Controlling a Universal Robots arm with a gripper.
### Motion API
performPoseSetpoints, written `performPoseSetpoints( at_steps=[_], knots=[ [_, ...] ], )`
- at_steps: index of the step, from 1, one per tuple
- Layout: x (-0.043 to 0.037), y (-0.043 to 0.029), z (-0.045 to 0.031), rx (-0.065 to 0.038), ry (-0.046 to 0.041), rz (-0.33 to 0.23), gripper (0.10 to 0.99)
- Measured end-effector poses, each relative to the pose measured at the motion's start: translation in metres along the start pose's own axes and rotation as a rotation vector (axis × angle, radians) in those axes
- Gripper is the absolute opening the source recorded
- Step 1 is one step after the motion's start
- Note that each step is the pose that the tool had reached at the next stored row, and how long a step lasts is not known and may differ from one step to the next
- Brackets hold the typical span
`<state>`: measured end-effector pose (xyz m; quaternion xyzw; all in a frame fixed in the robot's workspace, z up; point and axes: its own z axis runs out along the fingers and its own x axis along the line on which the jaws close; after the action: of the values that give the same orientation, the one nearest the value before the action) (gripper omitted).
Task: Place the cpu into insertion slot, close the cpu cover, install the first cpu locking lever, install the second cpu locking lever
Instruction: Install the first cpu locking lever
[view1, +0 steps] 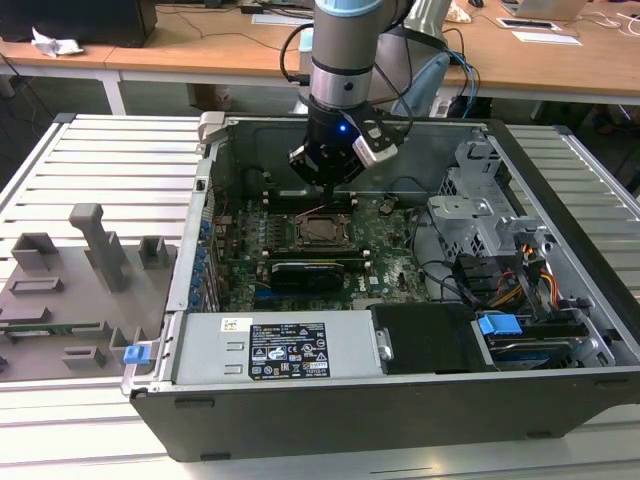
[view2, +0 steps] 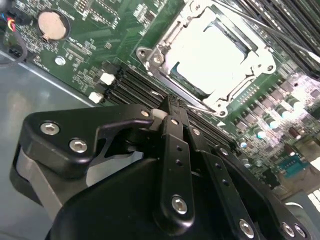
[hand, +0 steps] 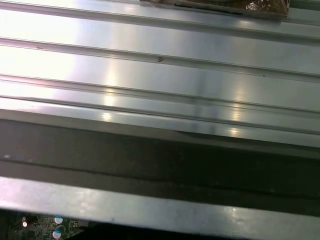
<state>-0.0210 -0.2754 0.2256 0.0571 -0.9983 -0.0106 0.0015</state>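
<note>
Found the gripper (view1: 326, 186) low inside the open case (view1: 560, 170), over the motherboard (view1: 385, 262) and just behind the socket in the exterior view. Saw its fingers (view2: 172, 131) drawn together in the second wrist view, tips down at the socket's near edge, close to a thin metal rod along that edge; could not tell whether anything was pinched between them. Spotted the cpu (view2: 210, 50) lying flat in the socket, its pale top glaring under the light. Noted the cover (view2: 162, 47) lying down around it as a bright metal frame, with the chip's top showing through its opening. Made out a round coin cell (view2: 52, 25) on the board, well apart from the socket. Saw a long black card (view1: 305, 272) just in front of the socket in the exterior view, and a grey power supply (view1: 285, 345) along the case's front wall. Noted a grey fixture plate (view1: 60, 290) on the ribbed table (view1: 120, 160), toward the exterior view's left, outside the case. Caught ribbed metal and a sliver of green board in the first wrist view.
</note>
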Motion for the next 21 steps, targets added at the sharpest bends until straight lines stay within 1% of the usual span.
performPoseSetpoints(
  at_steps=[5,9,11,14,15,17,21],
  knots=[
    [-0.0025,-0.0003,0.0065,0.001,0.0001,0.0,0.106],
    [-0.0035,-0.0004,0.009,0.005,0.0008,0.0,0.106],
    [-0.0039,-0.0004,0.0101,0.013,0.0021,0.0,0.106],
    [-0.0041,0.0,0.0115,0.041,0.0061,0.0,0.106],
    [-0.0043,0.0004,0.0124,0.047,0.0076,0.0,0.106],
    [-0.005,0.0011,0.0137,0.05,0.0094,0.0,0.106],
    [-0.0064,0.0022,0.0167,0.05,0.0118,0.0,0.106]
  ],
)
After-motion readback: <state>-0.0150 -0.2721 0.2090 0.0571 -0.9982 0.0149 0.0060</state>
